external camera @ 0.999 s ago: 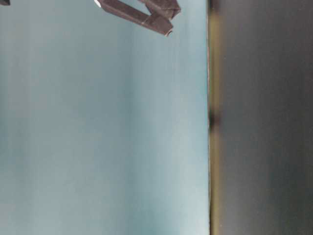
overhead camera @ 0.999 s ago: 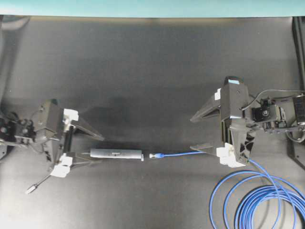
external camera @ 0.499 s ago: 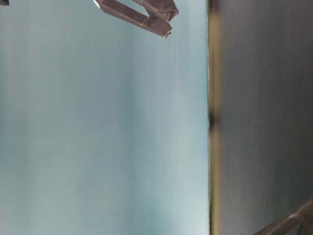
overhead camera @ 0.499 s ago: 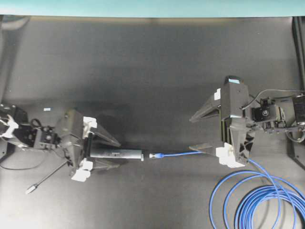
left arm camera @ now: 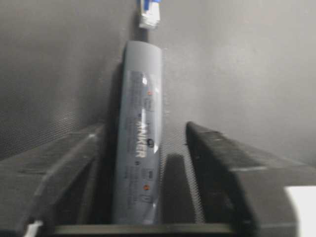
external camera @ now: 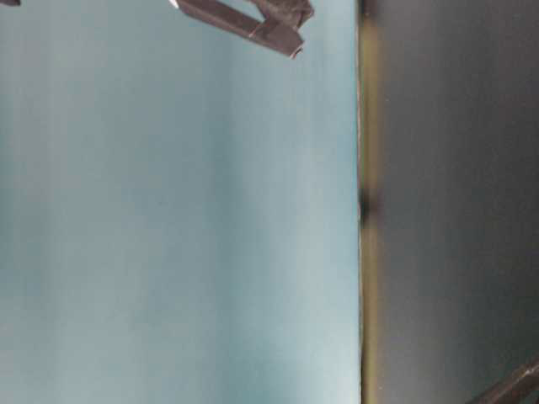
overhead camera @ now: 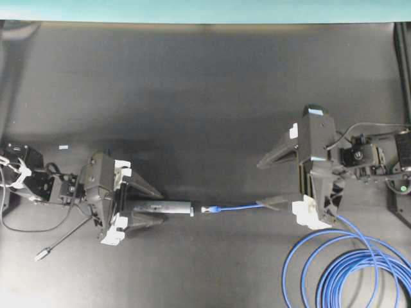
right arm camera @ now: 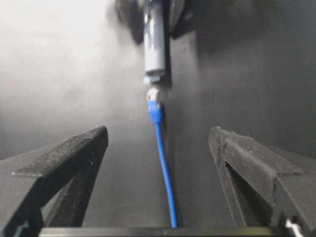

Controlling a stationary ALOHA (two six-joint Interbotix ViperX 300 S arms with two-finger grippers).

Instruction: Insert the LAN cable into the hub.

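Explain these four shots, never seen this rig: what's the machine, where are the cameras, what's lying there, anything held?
Two robot arms face each other across a dark table. One camera looks straight down, one sits at table level and shows little, and one rides on each wrist. The left gripper has its fingers either side of the grey hub, with a gap showing in the left wrist view, so no firm grip is visible. The right gripper is open over the blue LAN cable, whose plug lies just short of the hub's end. Nothing is lifted.

A robot lab bench: black mat [overhead camera: 205,96], teal backdrop [external camera: 168,219].
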